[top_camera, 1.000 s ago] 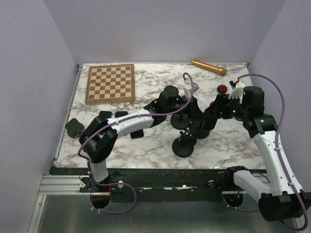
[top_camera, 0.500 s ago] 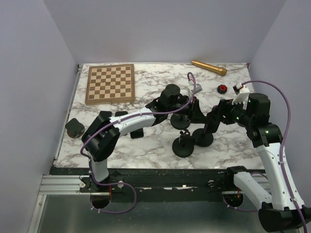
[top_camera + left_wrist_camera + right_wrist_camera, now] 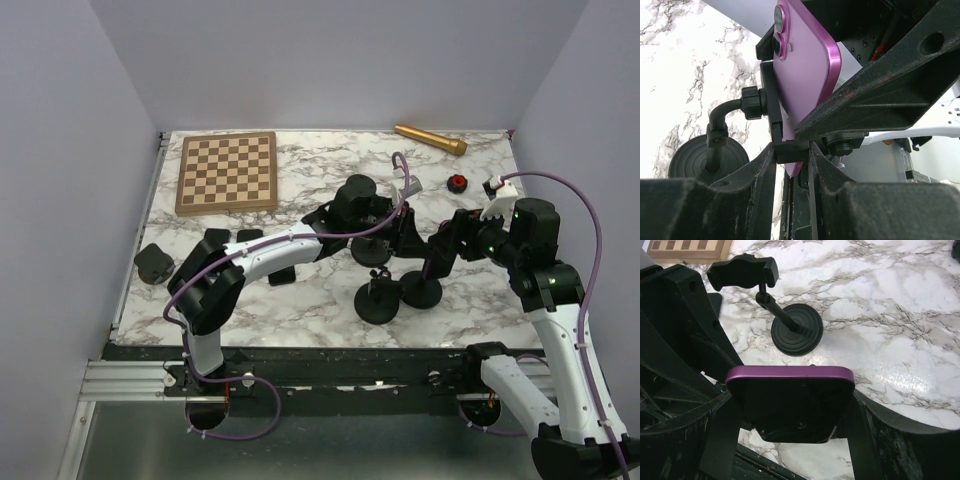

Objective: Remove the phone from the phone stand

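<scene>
**Phone gripped, not yet out of stand**

Both arms reach inward and meet over the mid-counter (image 3: 250, 290). The left pincer (image 3: 791, 155) pinches the stand (image 3: 715, 135) at its clamp, likely to steady it. The right pincer (image 3: 790, 410) is pressed on the sides of the phone (image 3: 802, 65), which sits in that clamp.

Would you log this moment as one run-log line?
right tool: shut on purple phone | left tool: shut on black phone-stand clamp | phone: seated in clamp
</scene>
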Robot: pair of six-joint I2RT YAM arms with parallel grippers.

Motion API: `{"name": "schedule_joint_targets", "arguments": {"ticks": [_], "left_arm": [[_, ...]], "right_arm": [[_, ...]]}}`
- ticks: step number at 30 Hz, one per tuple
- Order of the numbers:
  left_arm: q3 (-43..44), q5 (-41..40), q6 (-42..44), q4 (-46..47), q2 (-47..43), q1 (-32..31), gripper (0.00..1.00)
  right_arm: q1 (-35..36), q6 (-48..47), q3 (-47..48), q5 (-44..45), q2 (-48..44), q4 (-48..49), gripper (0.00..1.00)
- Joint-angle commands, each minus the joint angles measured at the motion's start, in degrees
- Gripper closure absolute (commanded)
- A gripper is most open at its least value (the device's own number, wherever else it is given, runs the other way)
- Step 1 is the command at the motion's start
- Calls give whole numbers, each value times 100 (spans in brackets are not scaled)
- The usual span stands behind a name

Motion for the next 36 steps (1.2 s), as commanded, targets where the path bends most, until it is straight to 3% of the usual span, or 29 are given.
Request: {"name": "schedule_joint_targets", "arguments": {"ticks": [1, 13, 21, 27, 31, 36], "left_arm": [[224, -688, 369, -89, 36, -141, 65], [-25, -608, 541, -104, -357, -136, 42], [-178, -783, 719, -571, -935, -134, 35], [-418, -1308, 939, -1044, -1783, -49, 20], [-543, -1727, 1270, -1565, -2623, 95, 16], [-587, -3099, 1825, -2699, -3895, 412, 11]], "right_arm": [[221, 615, 86, -1489, -168, 286, 99], [222, 746, 203, -1420, -297, 37, 99], [222, 886, 863, -1210, -165, -458, 99], [222, 1059, 1175, -1440, -101, -423, 99], [219, 1142, 1391, -1593, 20, -305, 99], [221, 1336, 1540, -1921, 372, 19, 99]]}}
